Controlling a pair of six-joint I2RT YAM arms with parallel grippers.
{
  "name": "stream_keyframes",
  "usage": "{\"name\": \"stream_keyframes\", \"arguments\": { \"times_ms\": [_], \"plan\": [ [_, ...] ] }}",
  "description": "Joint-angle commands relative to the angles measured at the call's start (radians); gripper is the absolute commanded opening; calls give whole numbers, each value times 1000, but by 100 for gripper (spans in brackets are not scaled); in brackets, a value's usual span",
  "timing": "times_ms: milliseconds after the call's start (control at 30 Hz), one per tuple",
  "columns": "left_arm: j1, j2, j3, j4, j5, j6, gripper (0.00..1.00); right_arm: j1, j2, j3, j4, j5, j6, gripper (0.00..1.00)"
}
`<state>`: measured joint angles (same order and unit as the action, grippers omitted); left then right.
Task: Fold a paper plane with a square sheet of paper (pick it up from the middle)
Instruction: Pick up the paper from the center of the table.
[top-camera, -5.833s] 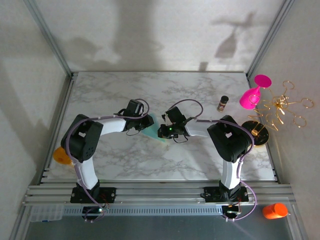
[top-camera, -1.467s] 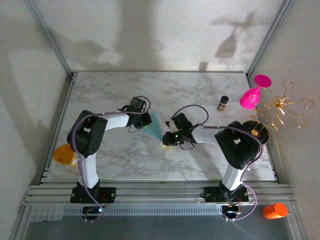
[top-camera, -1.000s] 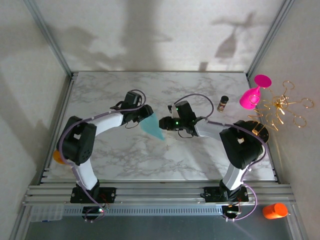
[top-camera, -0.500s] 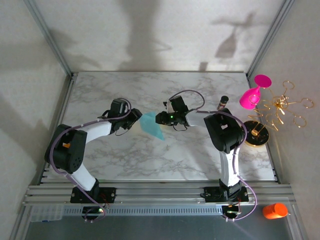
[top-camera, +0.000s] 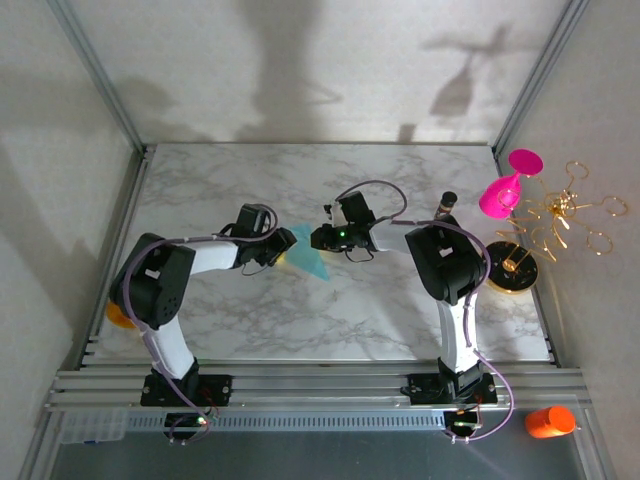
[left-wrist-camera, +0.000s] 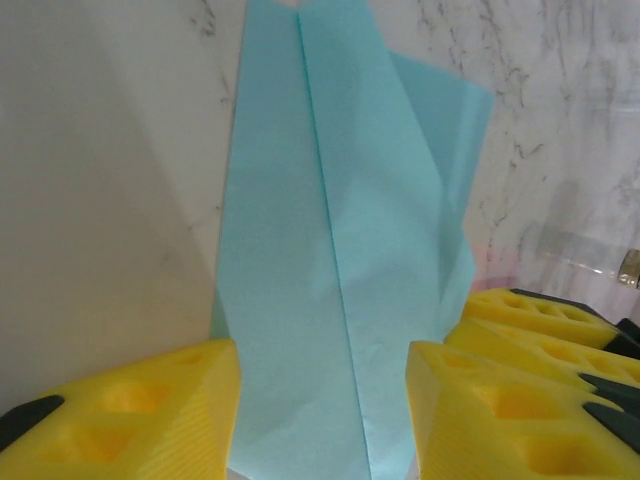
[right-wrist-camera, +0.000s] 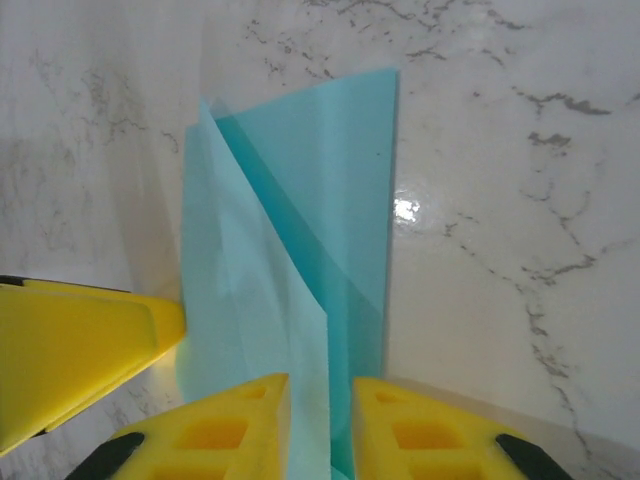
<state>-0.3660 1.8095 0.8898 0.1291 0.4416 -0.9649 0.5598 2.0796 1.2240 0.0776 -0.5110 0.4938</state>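
Now the thin teal-blue folded paper plane lies mid-desk; the right hand is closing on its edge, the left hand straddles it half-open. Next probably pressing the wing crease.

Paper plane: plain teal-blue, paler where single layers catch the light, deeper turquoise on the overlapping wing. Table: white marble pattern with grey veining. Left gripper and right gripper: bright yellow fingers with black bases. Arms: white links, black joints, lilac cables. Far right: a magenta-pink goblet, a gold wire stand on a black disc, a small dark jar. Near right: an orange object.
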Motion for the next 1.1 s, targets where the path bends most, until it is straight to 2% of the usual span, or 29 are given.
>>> {"name": "stream_keyframes", "arguments": {
  "times_ms": [0,167,333,533,667,867,1067],
  "plan": [
    [-7,23,28,-22,13,19,47,2,30,30,-35,-33,-20,24],
    [-7,36,31,-52,-9,35,46,2,23,18,-4,-75,-21,21],
    [-5,35,39,-72,-20,52,45,1,18,19,-1,-66,-20,14],
    [15,-66,32,-41,-4,77,47,-5,-46,-26,72,-49,6,7],
    [37,-165,-25,73,58,55,51,-14,-124,-76,166,-73,48,5],
    [40,-288,-149,338,163,-39,56,-27,-245,-155,366,-138,188,4],
    [26,-362,-257,613,209,-173,70,-38,-317,-220,548,-179,342,4]
  ]
}}
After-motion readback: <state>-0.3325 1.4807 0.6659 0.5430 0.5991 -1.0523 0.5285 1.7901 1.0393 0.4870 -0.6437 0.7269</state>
